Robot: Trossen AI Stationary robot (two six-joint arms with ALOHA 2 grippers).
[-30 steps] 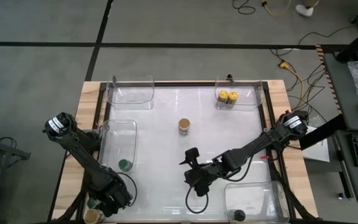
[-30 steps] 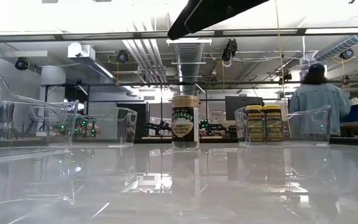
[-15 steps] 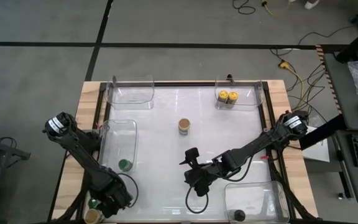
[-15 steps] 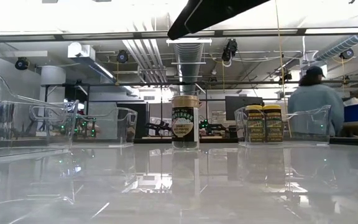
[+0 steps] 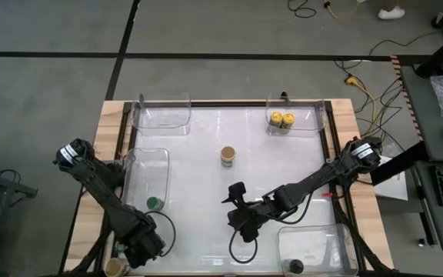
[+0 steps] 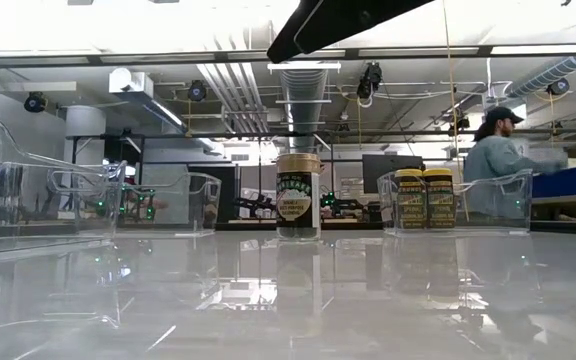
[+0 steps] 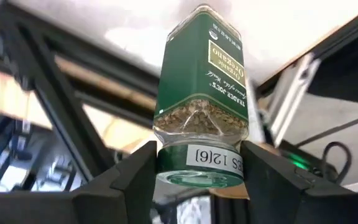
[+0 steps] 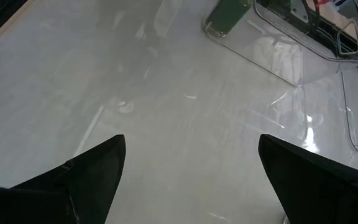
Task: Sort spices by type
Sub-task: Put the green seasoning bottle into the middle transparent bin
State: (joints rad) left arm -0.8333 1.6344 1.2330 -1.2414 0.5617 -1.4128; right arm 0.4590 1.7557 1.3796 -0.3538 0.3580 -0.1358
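Green-lidded jar (image 7: 201, 112) hangs lid-up, long axis along the fingers, clamped in left hand (image 7: 197, 177).

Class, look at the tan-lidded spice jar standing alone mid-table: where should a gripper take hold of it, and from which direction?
Grip the tan-lidded jar across its body just below the lid, coming straight down from above. It stands upright with bare table all around, so nothing blocks the jaws. The open right gripper is nearest.

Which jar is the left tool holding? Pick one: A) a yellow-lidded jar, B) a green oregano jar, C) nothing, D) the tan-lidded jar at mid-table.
B: the left wrist view shows the left tool clamped on a green oregano jar, its fingers pressed against the jar's sides near the lid.
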